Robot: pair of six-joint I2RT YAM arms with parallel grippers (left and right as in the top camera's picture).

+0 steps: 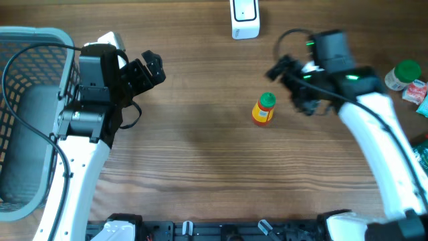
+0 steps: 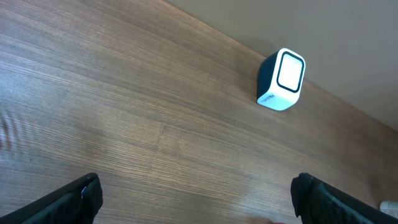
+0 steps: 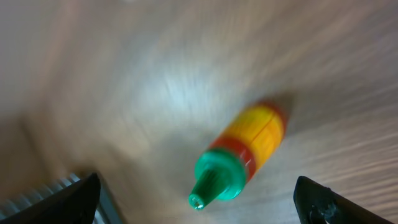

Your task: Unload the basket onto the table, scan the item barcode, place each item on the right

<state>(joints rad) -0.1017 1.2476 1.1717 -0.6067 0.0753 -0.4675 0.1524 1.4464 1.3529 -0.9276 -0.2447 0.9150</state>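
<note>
Resting on the wooden worktop (image 1: 200, 167) a little right of its middle, the orange bottle (image 1: 263, 110) with the green cap sits free. The right gripper (image 1: 292, 87) hangs just beside it on the side toward the right edge, jaws spread wide and grasping nothing. The left gripper (image 1: 151, 72) — also spread wide and empty — hovers near the basket (image 1: 27, 40) at the left edge, and the white scanner (image 1: 245, 19) stands at the far edge.
</note>
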